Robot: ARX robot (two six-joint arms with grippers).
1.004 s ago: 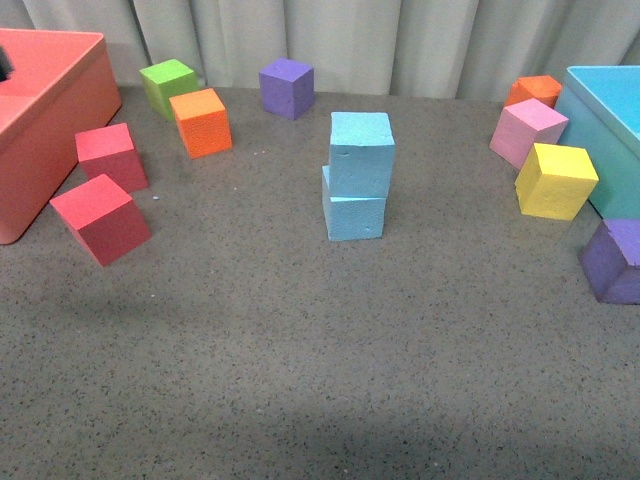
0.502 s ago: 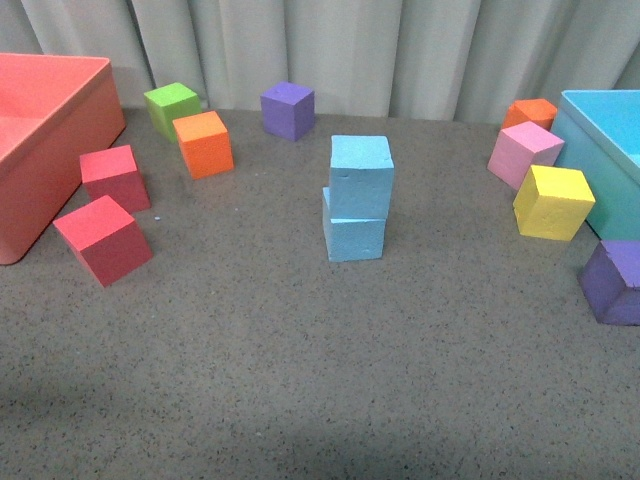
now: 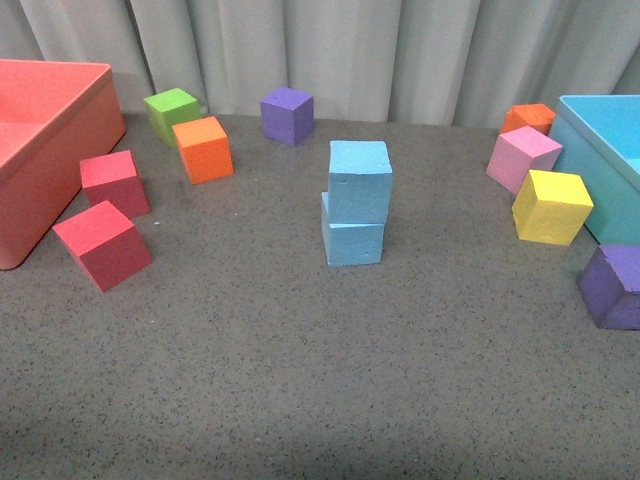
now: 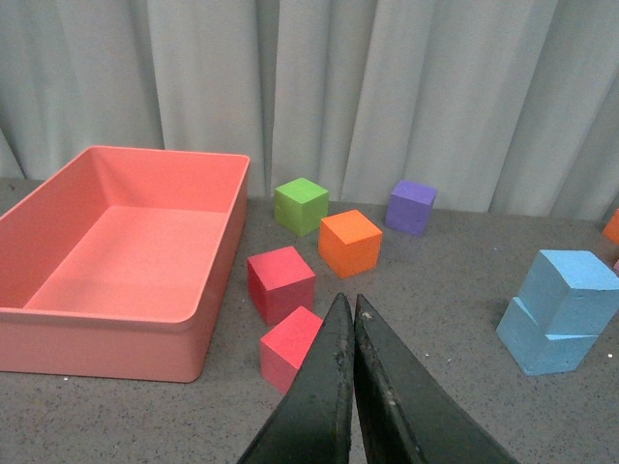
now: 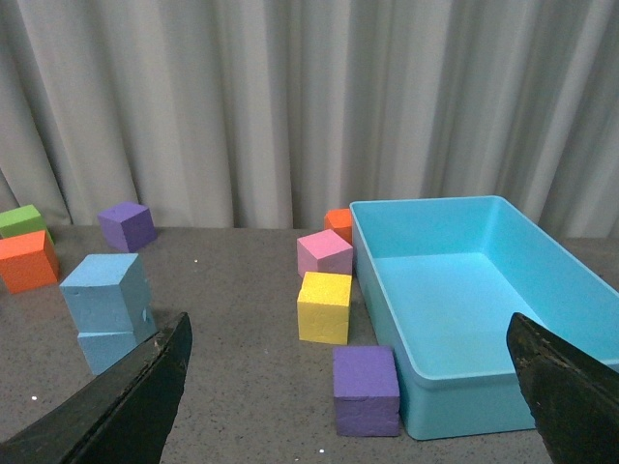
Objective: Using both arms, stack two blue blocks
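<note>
Two light blue blocks stand stacked mid-table: the upper blue block [image 3: 360,181] rests on the lower blue block [image 3: 352,240], shifted a little to the right and turned. The stack also shows in the left wrist view [image 4: 566,309] and the right wrist view [image 5: 106,304]. No arm shows in the front view. My left gripper [image 4: 350,307] is shut and empty, pulled back well left of the stack, over the red cubes. My right gripper [image 5: 353,348] is open wide and empty, pulled back to the right of the stack, with a purple cube [image 5: 366,390] between its fingers' lines.
A red bin [image 3: 60,150] stands at the far left, a turquoise bin [image 3: 600,130] at the far right. Two red cubes [image 3: 103,243], an orange cube [image 3: 202,149], a green cube [image 3: 171,107] and a purple cube [image 3: 287,114] lie left and back; pink [image 3: 524,158], yellow [image 3: 551,206], orange and purple cubes [image 3: 612,286] lie right.
The front view has tilted slightly, so everything sits a little lower in frame. The stacked blue blocks have not moved. A bit of my left arm shows at the left edge in the earliest front frame only.
</note>
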